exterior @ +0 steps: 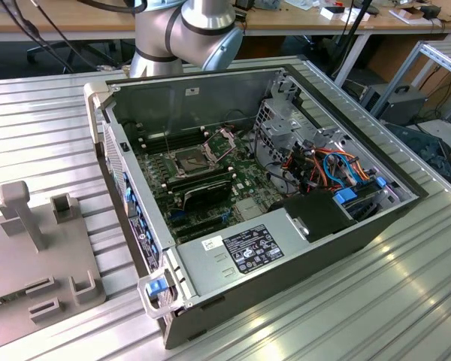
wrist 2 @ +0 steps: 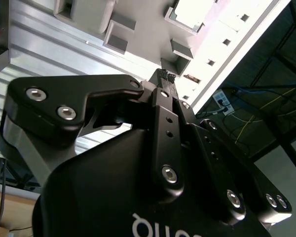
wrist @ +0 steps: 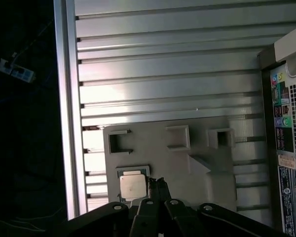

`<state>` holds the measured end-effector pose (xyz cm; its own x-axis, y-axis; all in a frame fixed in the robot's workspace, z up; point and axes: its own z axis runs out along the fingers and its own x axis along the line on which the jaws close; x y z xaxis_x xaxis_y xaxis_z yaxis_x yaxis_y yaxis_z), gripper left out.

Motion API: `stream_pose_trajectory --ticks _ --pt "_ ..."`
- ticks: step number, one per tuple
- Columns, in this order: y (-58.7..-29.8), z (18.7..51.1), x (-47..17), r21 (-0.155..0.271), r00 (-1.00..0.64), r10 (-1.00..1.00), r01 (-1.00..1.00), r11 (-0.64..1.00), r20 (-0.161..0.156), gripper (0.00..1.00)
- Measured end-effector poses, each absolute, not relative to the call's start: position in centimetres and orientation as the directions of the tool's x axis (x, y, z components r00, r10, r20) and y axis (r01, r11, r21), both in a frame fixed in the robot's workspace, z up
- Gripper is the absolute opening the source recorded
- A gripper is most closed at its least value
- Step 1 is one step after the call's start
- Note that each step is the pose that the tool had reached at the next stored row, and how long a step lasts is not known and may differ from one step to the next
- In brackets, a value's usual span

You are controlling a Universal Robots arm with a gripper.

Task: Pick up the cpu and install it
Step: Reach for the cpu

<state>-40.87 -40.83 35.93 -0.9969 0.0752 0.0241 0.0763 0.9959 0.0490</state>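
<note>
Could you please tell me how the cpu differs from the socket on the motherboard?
The cpu is pale tan; the socket is dark. The cpu lies in a recess of the grey fixture plate outside the computer case; the socket sits inside it, its metal frame hinged open. Both are square.

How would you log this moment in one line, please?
chip: lying in grey holder plate | end effector: shut, empty, near chip | computer case: open
</note>
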Motion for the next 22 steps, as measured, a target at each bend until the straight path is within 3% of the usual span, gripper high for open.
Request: stream_pose_trajectory --ticks 22 --pt "-42.8 33.9 -42.2 0.048 -0.997 0.075 0.077 0.996 0.032 0.11"
